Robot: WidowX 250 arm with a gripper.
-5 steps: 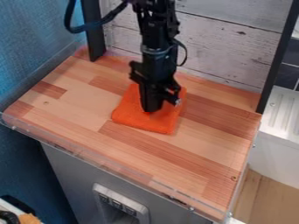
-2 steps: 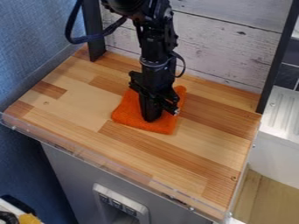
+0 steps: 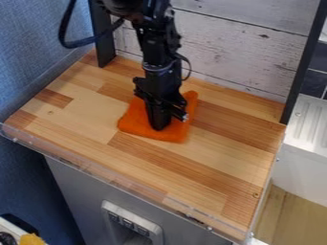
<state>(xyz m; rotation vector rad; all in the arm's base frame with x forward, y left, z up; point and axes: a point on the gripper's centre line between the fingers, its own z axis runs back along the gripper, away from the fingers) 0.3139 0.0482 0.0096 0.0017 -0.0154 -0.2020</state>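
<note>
While the black arm (image 3: 158,45) is coming in from the top edge of the view, its gripper (image 3: 158,125) is pointing down over an orange cloth (image 3: 179,129) and meeting its upper side. The cloth is lying flat on the wood-patterned table (image 3: 83,105), left of the middle of the view and nearer the back of the table than its front edge; the gripper is covering much of its middle, and orange is showing on both sides and in front. Whether the gripper is grasping the cloth or only resting on it, one cannot tell.

A thick dark cable (image 3: 71,44) is looping beside the upper part of the arm. Behind the table, a whitewashed plank panel (image 3: 236,52) is standing between a black post (image 3: 102,40) at the left and another black post (image 3: 306,57) at the right. A clear strip (image 3: 115,178) is running along the front edge, above a gray front panel (image 3: 80,189) that is carrying a light-framed unit (image 3: 133,218). Blue textured material (image 3: 38,48) is rising at the left. Off to the right, a white ridged surface (image 3: 311,119) is sitting beside dark tiles (image 3: 313,82), with a pale wood-look floor (image 3: 290,215) lying below. At the bottom left corner, something yellow (image 3: 30,239) is peeking in.
</note>
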